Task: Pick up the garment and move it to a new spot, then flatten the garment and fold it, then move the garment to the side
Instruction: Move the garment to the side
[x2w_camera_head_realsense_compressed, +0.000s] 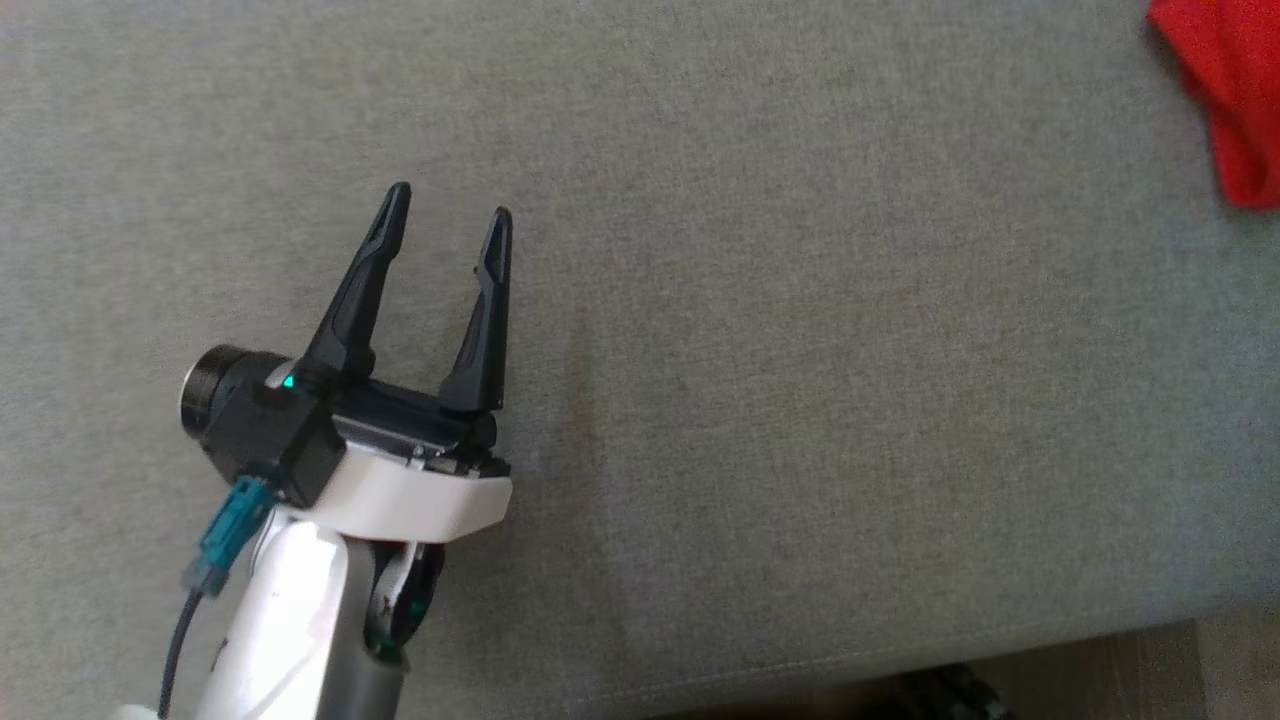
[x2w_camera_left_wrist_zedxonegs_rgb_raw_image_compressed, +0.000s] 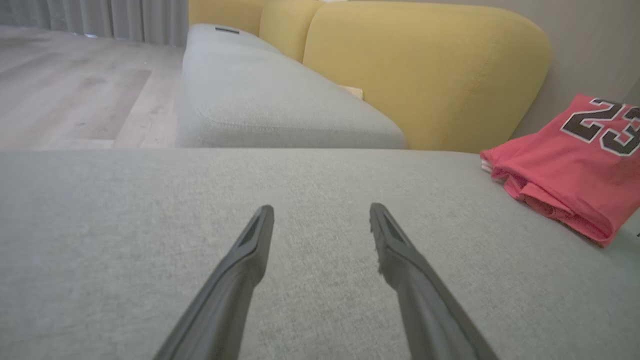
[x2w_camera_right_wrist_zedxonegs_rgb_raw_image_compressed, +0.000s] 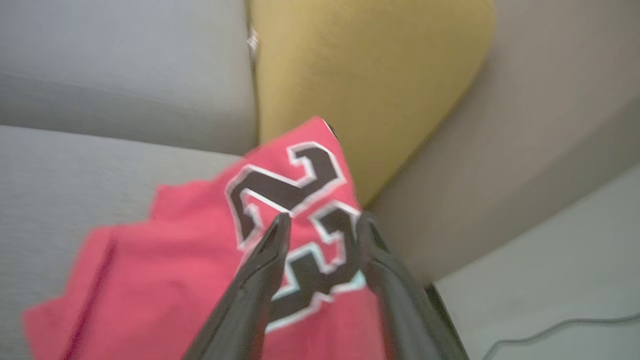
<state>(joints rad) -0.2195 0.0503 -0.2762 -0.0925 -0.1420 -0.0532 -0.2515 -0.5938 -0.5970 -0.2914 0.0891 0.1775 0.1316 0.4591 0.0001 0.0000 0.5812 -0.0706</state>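
Note:
The garment (x2w_camera_head_realsense_compressed: 1235, 90) is a red jersey with a black number 23. It lies folded at the far right end of the grey seat cushion (x2w_camera_head_realsense_compressed: 800, 350), leaning against the yellow backrest (x2w_camera_left_wrist_zedxonegs_rgb_raw_image_compressed: 425, 75). In the left wrist view the garment (x2w_camera_left_wrist_zedxonegs_rgb_raw_image_compressed: 565, 165) lies to the right, well away from my left gripper (x2w_camera_left_wrist_zedxonegs_rgb_raw_image_compressed: 321, 209). My left gripper (x2w_camera_head_realsense_compressed: 450, 203) hovers open over bare cushion, nothing between its fingers. My right gripper (x2w_camera_right_wrist_zedxonegs_rgb_raw_image_compressed: 322, 220) is just above the garment (x2w_camera_right_wrist_zedxonegs_rgb_raw_image_compressed: 165, 270), over the printed number, its fingers apart with no cloth pinched between them.
A second grey cushion (x2w_camera_left_wrist_zedxonegs_rgb_raw_image_compressed: 260, 100) continues beyond the seam, with wooden floor (x2w_camera_left_wrist_zedxonegs_rgb_raw_image_compressed: 65, 90) and curtains (x2w_camera_left_wrist_zedxonegs_rgb_raw_image_compressed: 100, 17) past it. The cushion's front edge (x2w_camera_head_realsense_compressed: 900, 665) runs along the bottom of the head view. A thin cable (x2w_camera_right_wrist_zedxonegs_rgb_raw_image_compressed: 560, 327) lies on the pale floor beside the sofa.

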